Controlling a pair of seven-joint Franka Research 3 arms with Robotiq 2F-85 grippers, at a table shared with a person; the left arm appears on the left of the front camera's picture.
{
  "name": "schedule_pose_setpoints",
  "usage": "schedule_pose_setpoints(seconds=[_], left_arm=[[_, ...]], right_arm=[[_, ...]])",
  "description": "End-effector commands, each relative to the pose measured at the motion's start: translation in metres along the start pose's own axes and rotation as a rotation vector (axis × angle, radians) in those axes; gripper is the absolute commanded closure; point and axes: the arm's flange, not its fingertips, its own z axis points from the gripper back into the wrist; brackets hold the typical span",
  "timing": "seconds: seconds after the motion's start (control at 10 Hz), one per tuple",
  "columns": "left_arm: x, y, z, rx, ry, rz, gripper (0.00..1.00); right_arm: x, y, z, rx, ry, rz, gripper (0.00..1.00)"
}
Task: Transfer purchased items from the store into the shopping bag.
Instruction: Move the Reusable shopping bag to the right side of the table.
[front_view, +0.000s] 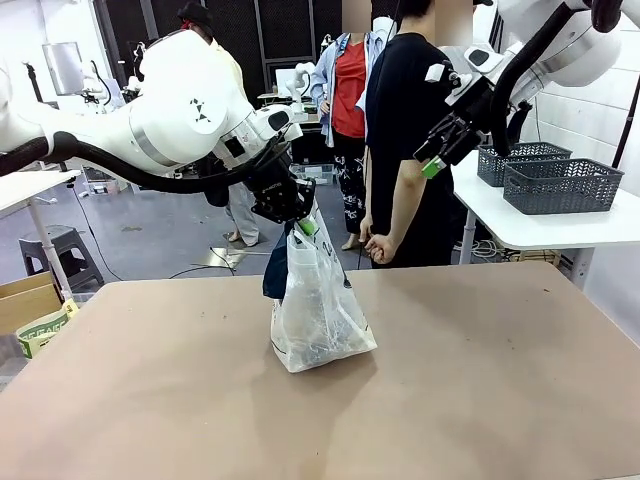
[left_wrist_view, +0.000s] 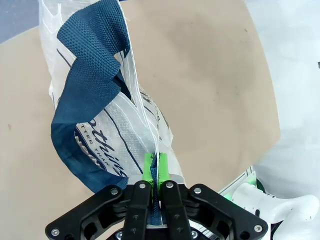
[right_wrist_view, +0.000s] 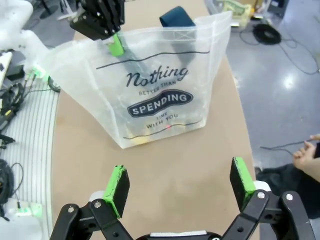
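Observation:
The shopping bag (front_view: 318, 310), translucent white with navy handles, stands on the brown table, held up by its rim. My left gripper (front_view: 300, 224) is shut on that top edge, and in the left wrist view its green pads (left_wrist_view: 149, 169) pinch the plastic beside a navy handle (left_wrist_view: 90, 90). My right gripper (front_view: 432, 160) hangs open, high at the right, away from the bag. Its wrist view looks down between its spread jaws (right_wrist_view: 180, 182) at the lettered bag (right_wrist_view: 160, 95) and the left gripper (right_wrist_view: 107, 27). Purchased items show as faint shapes at the bag's bottom (right_wrist_view: 167, 127). The store, a grey lattice basket (front_view: 560, 185), stands on a white side table.
A second grey basket (front_view: 520, 158) stands behind the first. A person in a black shirt (front_view: 400, 130) stands at the far edge, one hand (front_view: 378, 248) hanging low. The brown table (front_view: 480, 380) is bare around the bag. A cardboard box (front_view: 25, 300) sits at the left.

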Motion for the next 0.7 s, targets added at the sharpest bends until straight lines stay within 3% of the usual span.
schedule_pose_setpoints(seconds=[0.0, 0.6], left_arm=[[-0.0017, 0.0012, 0.0026, -0.011, 0.000, -0.005, 1.00], [0.0000, 0.0000, 0.0000, 0.000, 0.000, 0.000, 1.00]], right_arm=[[-0.0003, -0.0051, 0.0007, 0.010, -0.032, -0.004, 0.00], [0.0000, 0.0000, 0.0000, 0.000, 0.000, 0.000, 0.00]])
